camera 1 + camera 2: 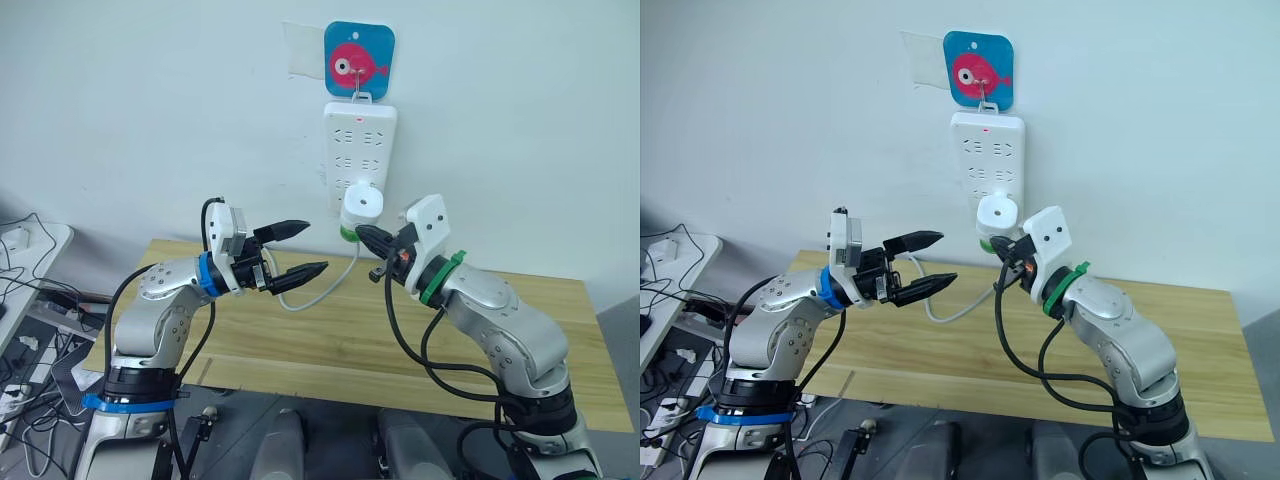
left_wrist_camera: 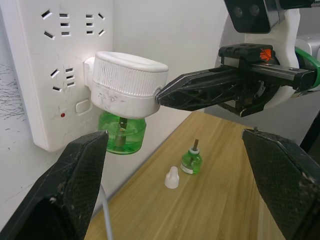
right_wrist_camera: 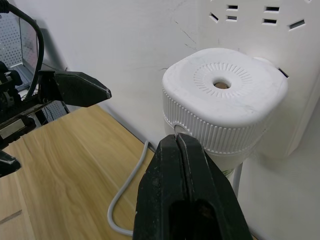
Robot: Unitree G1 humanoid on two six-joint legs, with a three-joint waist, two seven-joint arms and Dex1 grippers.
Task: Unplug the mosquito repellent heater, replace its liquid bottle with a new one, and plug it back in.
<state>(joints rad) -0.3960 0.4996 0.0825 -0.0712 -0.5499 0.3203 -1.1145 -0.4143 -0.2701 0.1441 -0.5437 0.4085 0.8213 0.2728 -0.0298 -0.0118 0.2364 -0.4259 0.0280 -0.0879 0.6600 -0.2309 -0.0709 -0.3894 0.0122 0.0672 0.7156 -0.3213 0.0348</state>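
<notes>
Black fingers [image 2: 75, 185] of the left pincer [image 1: 300, 250] stand wide apart, holding nothing, raised above the table [image 1: 330, 340] and aimed toward the wall. Mosquito repellent heater [image 2: 127, 90]: white, rounded, ribbed around its side, a round hole in its top; plugged into the lower part of the power strip [image 1: 358, 150], with a green liquid bottle [image 2: 122, 132] fitted beneath it. Right pincer [image 1: 362, 237]: fingers pressed together, tip touching the heater's ribbed side, gripping nothing. Power strip: long, white, hung upright on the wall from a hook on a blue fish plaque [image 1: 359, 60]; a grey cable [image 1: 325, 290] runs from its lower end onto the table. Spare green bottle [image 2: 191, 160]: upright on the table near the wall, wick showing, with a small white cap [image 2: 171, 177] just beside it. Table: light wood, set against the white wall.
</notes>
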